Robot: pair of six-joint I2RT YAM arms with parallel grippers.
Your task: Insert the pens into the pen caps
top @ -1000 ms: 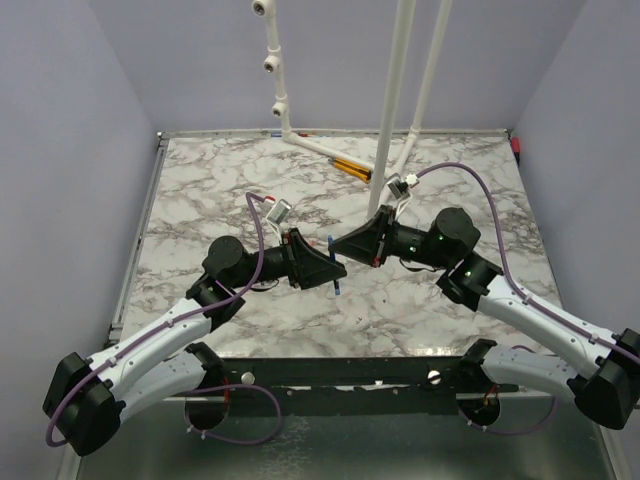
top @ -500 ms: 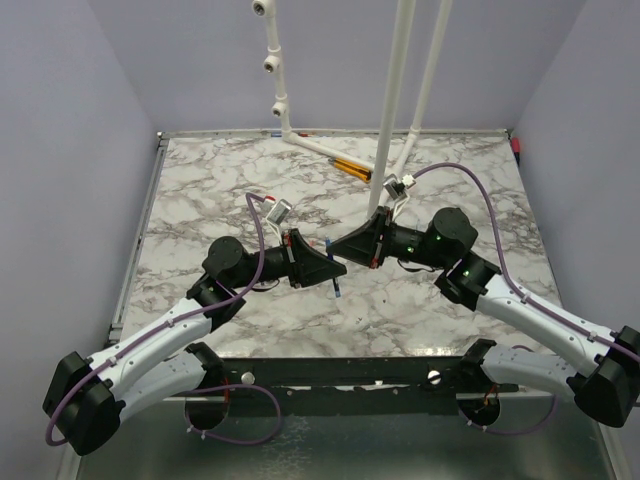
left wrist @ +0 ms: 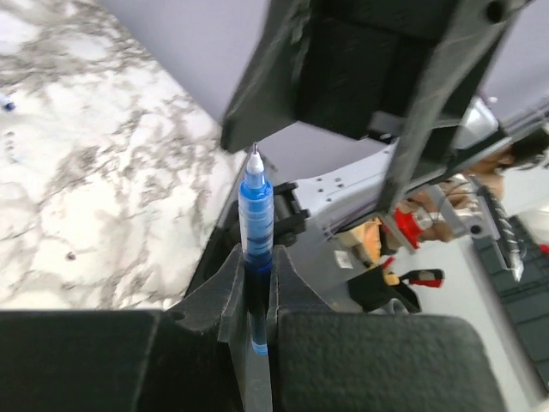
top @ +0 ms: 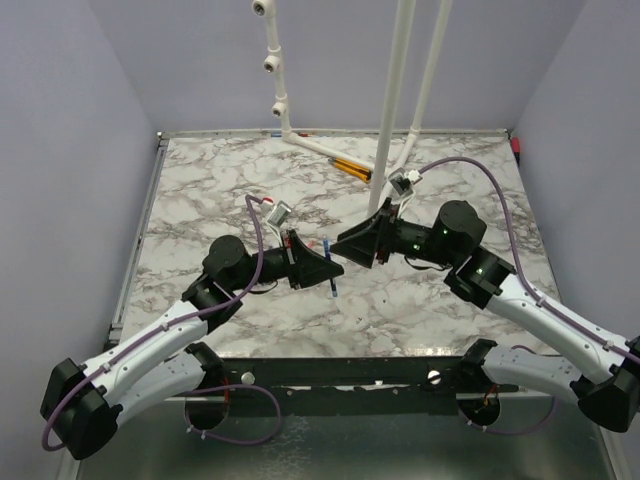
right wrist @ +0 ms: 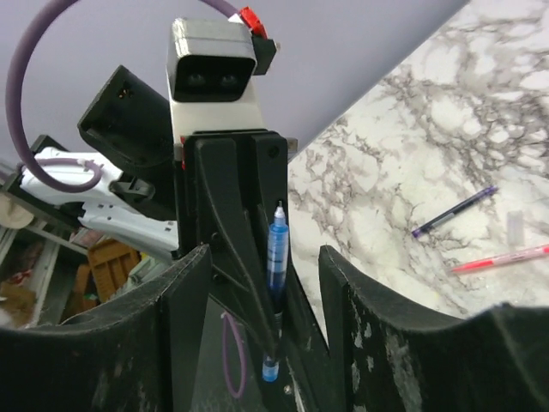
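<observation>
The left gripper (left wrist: pixel 256 268) is clenching the blue pen (left wrist: pixel 256 210) mid-barrel, its bare tip sticking out; the right gripper (right wrist: pixel 264 257) is facing it, spread wide, gripping nothing; a dark pen (right wrist: pixel 453 211) and a pink-red pen (right wrist: pixel 502 257) are lying on the table (right wrist: pixel 429 103), with possibly a pale cap (right wrist: pixel 514 225) between them.

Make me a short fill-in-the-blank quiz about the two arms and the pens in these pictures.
1. The pen clamped upright between the left fingers is ___ in colour.
2. The right fingers stand ___, gripping nothing.
3. In the right wrist view, ___ loose pens lie on the table: a dark one and a pink-red one.

Missing words: blue; open; two
</observation>
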